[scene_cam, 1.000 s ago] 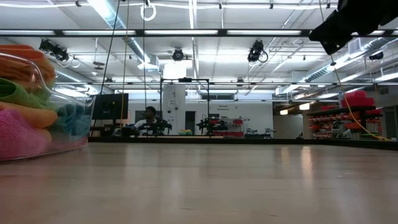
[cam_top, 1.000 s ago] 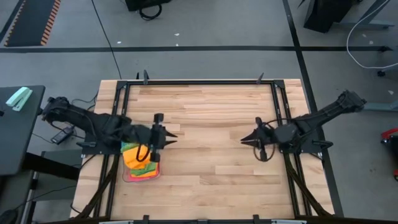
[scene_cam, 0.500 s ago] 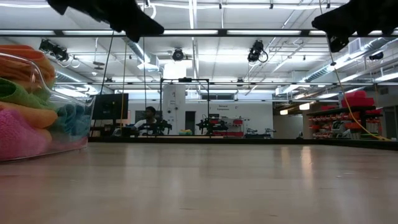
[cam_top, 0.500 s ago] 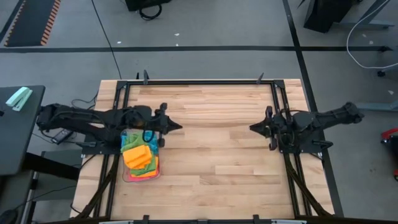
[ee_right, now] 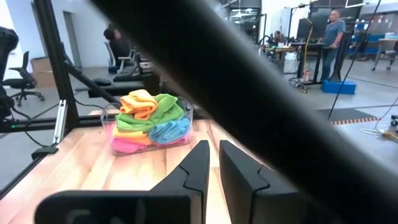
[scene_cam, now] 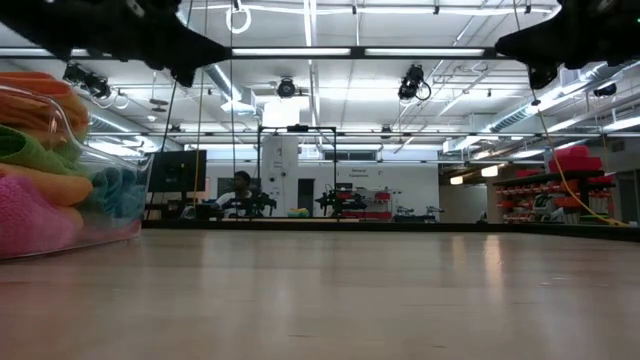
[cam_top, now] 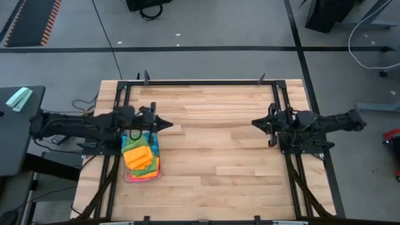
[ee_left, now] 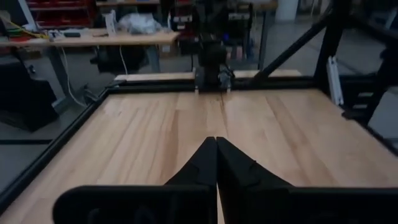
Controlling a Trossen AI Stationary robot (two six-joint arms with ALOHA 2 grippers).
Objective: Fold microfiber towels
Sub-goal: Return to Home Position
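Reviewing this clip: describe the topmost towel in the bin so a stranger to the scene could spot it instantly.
On the wooden table, along its left edge near the left claw, sits a clear bin. Crowning its pile is the orange towel; the green towel, blue towel and pink towel lie beneath it.

My two grippers, left (cam_top: 170, 125) and right (cam_top: 255, 122), one table (cam_top: 212, 156), one clear tray (ee_right: 111, 121), one heap of towels (ee_right: 152, 121) in it — four colours that I can count
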